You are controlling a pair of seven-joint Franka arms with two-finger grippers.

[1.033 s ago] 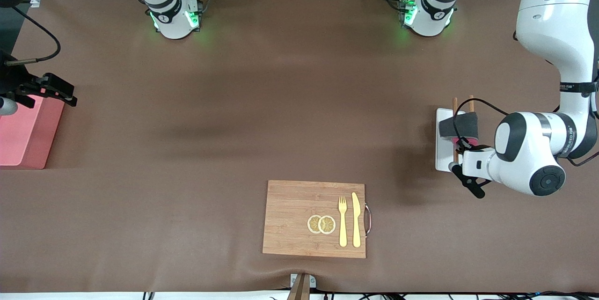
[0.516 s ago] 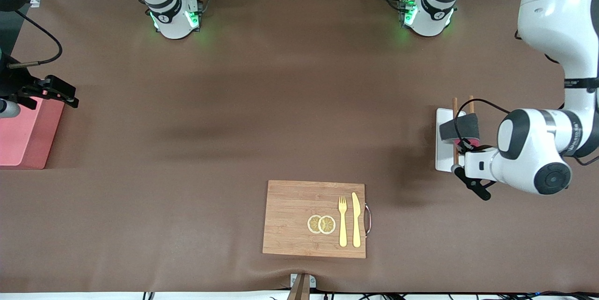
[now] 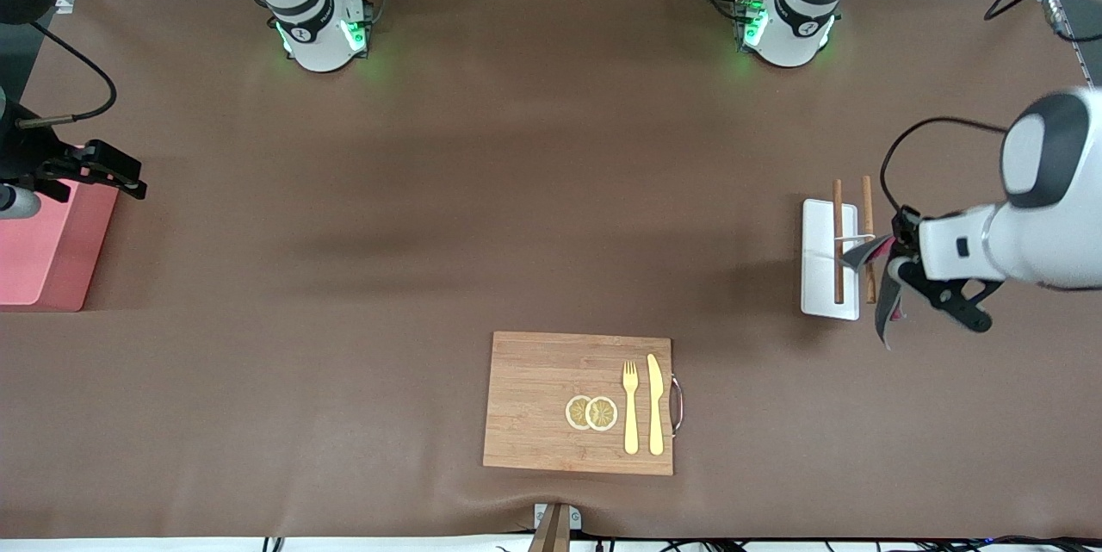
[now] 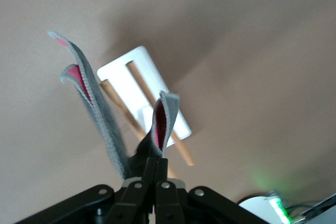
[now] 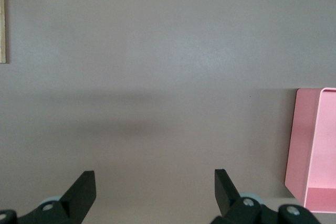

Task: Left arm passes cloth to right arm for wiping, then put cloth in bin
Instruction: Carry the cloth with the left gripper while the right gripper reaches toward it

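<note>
My left gripper (image 3: pixel 895 262) is shut on the cloth (image 3: pixel 885 311) and holds it in the air beside the white tray (image 3: pixel 818 276), toward the left arm's end of the table. The cloth hangs in grey folds with crimson-pink inside. In the left wrist view the gripper (image 4: pixel 156 166) pinches the cloth (image 4: pixel 100 114) over the tray (image 4: pixel 131 77). My right gripper (image 3: pixel 127 176) waits open and empty by the salmon-pink bin (image 3: pixel 43 259) at the right arm's end. In the right wrist view the gripper (image 5: pixel 155 182) is over bare mat, with the bin (image 5: pixel 315 145) at the edge.
Two brown sticks (image 3: pixel 838 242) lie across the white tray. A wooden cutting board (image 3: pixel 534 402) with a gold fork, a gold knife and two lemon slices lies at the middle, near the front camera. The arm bases stand at the table's back edge.
My left gripper has lifted the cloth off the white tray and carried it up toward the left arm's end. The cloth now hangs in folds. The right arm has barely moved.
</note>
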